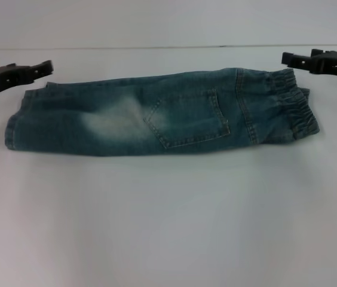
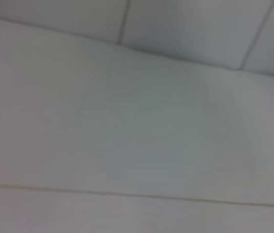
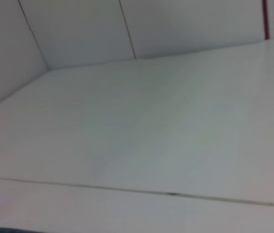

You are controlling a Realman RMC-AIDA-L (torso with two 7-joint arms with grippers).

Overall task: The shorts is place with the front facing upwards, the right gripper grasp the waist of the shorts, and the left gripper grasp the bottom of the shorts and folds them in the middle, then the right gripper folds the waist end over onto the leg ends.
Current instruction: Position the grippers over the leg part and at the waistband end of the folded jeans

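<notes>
Black metal marks the left edge of the head view, where the left gripper [image 1: 44,66] hangs above the table, just beyond the far corner of the leg ends [image 1: 22,122]. It touches no cloth and carries nothing; its fingers are parted wide.

Next comes the white table [image 1: 168,227], and on it the shorts [image 1: 162,113], blue-green washed denim already folded lengthwise into one long strip lying across the middle of the view. The hemmed leg openings point to the robot's left, stacked one on the other, with a pale faded patch [image 1: 112,119] a little further along. A stitched pocket [image 1: 186,119] sits near the centre of the strip, facing up. Further right the cloth gathers into the ruffled elastic waist [image 1: 294,107], which ends the strip on the robot's right.

At the far right, the right gripper [image 1: 288,58] is held off the table just beyond the far corner of the waistband, apart from the cloth and with nothing in its grasp; its fingers are spread wide.

Both wrist views show only bare white table surface and pale wall panels [image 3: 78,34] behind it, with thin seams running across.
</notes>
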